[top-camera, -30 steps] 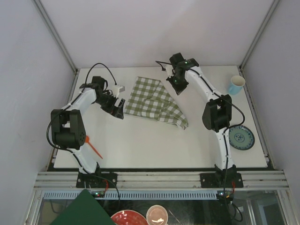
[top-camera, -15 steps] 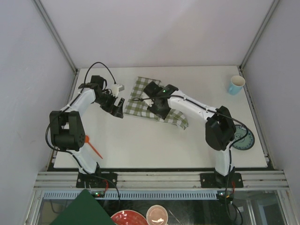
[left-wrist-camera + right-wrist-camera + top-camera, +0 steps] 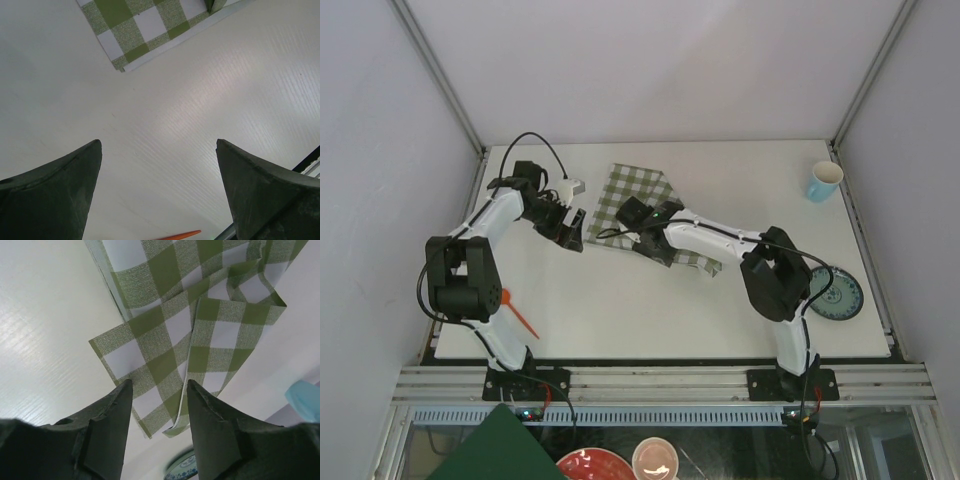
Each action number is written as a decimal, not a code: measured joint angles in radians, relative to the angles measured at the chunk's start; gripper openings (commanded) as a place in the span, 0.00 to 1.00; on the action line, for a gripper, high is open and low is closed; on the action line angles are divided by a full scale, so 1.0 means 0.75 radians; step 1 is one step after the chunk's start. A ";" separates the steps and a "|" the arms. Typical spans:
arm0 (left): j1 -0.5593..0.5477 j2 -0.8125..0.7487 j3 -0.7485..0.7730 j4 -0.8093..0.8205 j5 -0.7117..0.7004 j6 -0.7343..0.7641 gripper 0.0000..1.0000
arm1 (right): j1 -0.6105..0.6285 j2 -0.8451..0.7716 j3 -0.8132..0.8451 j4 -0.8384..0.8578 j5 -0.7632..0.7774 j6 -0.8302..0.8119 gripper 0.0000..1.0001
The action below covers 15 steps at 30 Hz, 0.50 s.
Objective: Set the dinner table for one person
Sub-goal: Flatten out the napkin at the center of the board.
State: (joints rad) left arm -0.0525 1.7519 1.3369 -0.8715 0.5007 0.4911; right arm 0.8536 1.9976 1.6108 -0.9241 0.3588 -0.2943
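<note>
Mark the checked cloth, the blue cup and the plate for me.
checked cloth (image 3: pixel 638 190), top external view, its far uncovered part.
blue cup (image 3: pixel 823 185), top external view, its outer wall.
plate (image 3: pixel 844 295), top external view, its patterned face.

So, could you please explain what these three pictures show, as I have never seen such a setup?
Two robot arms are bolted to the near edge of a table. One picture looks down from above; the other two come from cameras on each wrist, so the dark wedges are that arm's own fingers. On the table lie a green checked cloth, a blue cup, a patterned plate and an orange item. The left gripper is open over bare table; the right gripper is open over the cloth. Neither holds anything.
</note>
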 measured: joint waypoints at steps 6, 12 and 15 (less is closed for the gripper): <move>0.004 0.000 0.000 -0.001 0.000 0.001 1.00 | 0.071 0.017 0.005 -0.007 0.054 0.005 0.50; 0.005 0.000 0.000 0.000 0.000 0.001 1.00 | 0.151 0.017 -0.003 0.006 0.092 0.008 0.51; 0.005 0.000 0.000 0.001 -0.003 0.001 1.00 | 0.165 0.017 -0.044 0.048 0.130 0.003 0.51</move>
State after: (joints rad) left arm -0.0490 1.7519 1.3369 -0.8707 0.4988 0.4919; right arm 0.9775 2.0106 1.5776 -0.8879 0.4561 -0.2920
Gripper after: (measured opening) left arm 0.998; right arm 0.506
